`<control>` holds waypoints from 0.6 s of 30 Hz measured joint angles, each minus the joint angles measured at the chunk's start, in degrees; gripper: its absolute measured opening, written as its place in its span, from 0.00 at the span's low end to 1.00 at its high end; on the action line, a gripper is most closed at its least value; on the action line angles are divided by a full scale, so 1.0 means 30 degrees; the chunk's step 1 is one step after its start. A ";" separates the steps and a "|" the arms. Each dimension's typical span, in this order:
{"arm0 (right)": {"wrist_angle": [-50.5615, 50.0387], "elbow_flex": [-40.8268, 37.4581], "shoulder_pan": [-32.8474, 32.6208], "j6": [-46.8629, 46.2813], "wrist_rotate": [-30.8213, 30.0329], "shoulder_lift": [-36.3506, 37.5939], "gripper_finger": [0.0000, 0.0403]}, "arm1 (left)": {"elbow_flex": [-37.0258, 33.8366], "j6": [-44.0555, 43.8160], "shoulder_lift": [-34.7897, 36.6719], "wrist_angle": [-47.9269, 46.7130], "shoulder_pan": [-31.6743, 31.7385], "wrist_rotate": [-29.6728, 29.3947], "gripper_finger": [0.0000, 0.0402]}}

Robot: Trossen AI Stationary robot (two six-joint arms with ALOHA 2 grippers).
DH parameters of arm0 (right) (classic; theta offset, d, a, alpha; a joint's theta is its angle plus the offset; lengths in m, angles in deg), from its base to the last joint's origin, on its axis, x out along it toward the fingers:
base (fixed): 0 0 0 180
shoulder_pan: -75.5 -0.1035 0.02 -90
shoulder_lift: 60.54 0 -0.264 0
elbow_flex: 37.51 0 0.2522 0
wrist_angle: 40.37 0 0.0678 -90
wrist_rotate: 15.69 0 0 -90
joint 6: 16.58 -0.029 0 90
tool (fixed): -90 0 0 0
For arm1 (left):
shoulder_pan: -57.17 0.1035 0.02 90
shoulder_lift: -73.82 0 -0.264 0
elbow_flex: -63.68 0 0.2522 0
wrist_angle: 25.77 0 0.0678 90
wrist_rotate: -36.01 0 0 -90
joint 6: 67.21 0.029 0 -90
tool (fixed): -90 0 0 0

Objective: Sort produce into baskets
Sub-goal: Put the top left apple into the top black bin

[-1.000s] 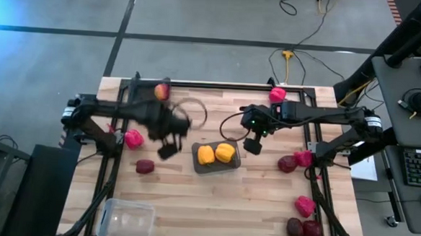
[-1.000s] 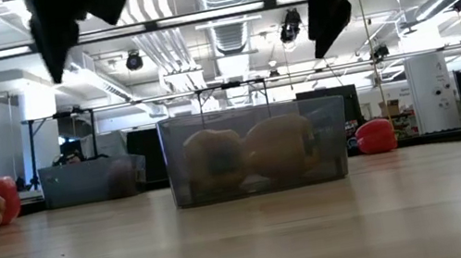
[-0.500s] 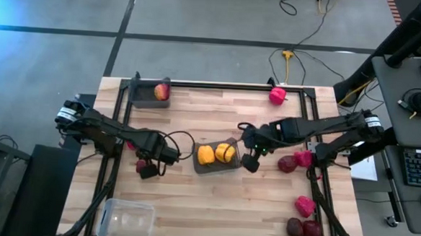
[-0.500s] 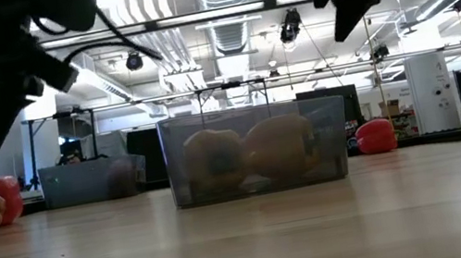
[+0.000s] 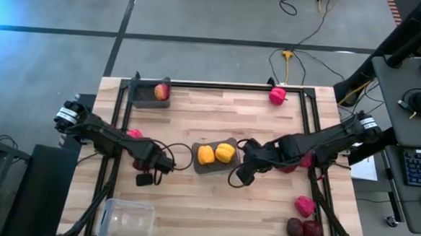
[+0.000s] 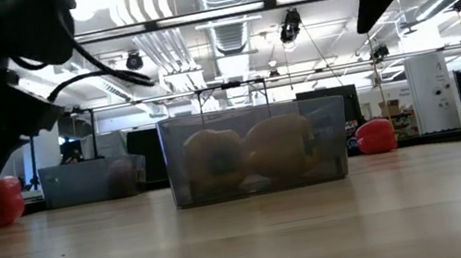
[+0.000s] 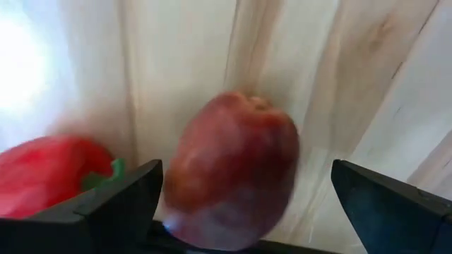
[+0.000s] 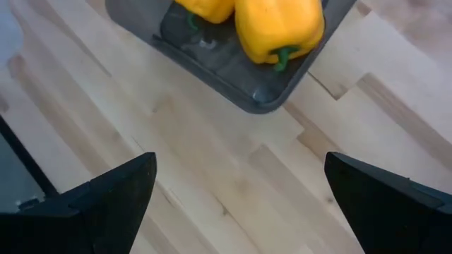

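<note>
A dark-red apple [image 7: 233, 169] rests on the wooden table beside a red bell pepper [image 7: 49, 176]. My left gripper [image 5: 148, 172] hangs low over the apple and points down. It is open, with one finger on each side of the apple and clear of it. In the high view the gripper hides the apple. My right gripper [image 5: 240, 174] is open above bare wood, off the near right corner of the middle dark grey basket [image 5: 227, 166]. That basket holds two yellow peppers [image 5: 216, 154].
A dark grey basket [image 5: 141, 98] at the far left holds a red-yellow apple [image 5: 161, 91]. A clear basket [image 5: 126, 220] stands at the near left corner. A red pepper [image 5: 277, 95] lies at the far edge. More red peppers and apples [image 5: 305, 206] lie along the right side.
My left gripper has dropped and moved toward the near edge, coming down around the dark-red apple. My right gripper has moved toward the near edge, past the middle basket's right end, and has rolled about its own axis.
</note>
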State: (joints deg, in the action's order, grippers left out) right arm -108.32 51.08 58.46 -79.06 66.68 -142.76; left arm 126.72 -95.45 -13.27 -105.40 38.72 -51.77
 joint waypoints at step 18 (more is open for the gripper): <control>0.0801 0.0296 0.0430 0.0342 0.0053 -0.0942 0.99 | -0.2387 -0.1159 0.0158 0.2063 -0.0481 -0.0610 0.69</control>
State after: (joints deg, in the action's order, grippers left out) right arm -105.92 51.96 59.75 -78.04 66.83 -145.58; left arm 119.56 -98.93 -12.79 -99.21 37.27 -53.60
